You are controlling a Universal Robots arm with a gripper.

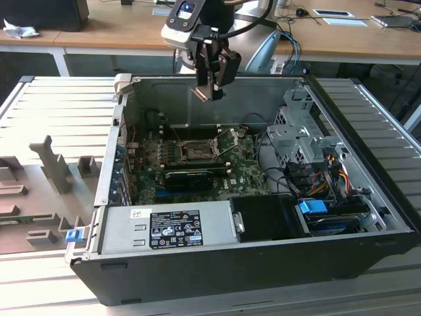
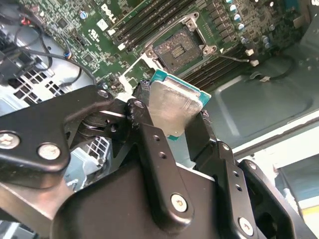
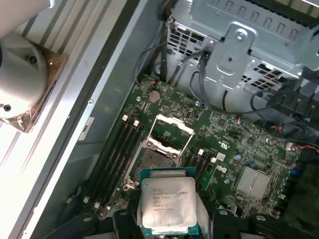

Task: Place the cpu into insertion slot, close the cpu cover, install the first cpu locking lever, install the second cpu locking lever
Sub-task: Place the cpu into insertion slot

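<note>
**Open computer case** (image 1: 263, 273): lies on a ribbed grey table (image 1: 59, 105), with the motherboard (image 1: 245, 168) exposed at its floor.

**Gripper** (image 1: 211, 92): hangs above the case near its rear wall. Its two black fingers (image 2: 149, 134) are clamped on opposite edges of the cpu (image 3: 167, 206).

**Insertion slot** (image 3: 154, 160): sits on the board between rows of memory slots (image 3: 117, 149), its dark centre exposed.

**Cpu cover** (image 3: 175, 124): stands tilted up off the slot in the first wrist view.

**Cpu**: held in the air, well apart from the slot, with its dull silver top showing in both wrist views.
</note>
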